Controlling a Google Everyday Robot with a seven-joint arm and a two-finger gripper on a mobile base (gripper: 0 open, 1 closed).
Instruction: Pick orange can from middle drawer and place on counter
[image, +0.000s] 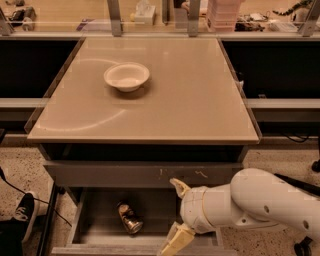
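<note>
The orange can (129, 217) lies on its side on the grey floor of the open middle drawer (100, 231), left of centre. My gripper (176, 215) is open, with one cream finger (180, 187) pointing up by the drawer front and the other finger (176, 241) pointing down at the drawer's front rim. It sits to the right of the can, apart from it, with nothing held. The beige counter (190, 100) is above the drawers.
A white bowl (126, 76) stands on the counter's left rear part. The grey drawer front with white scratches (145, 174) is above the open drawer. A person's shoe (22, 211) is on the floor at the left. Clutter lines the back shelf.
</note>
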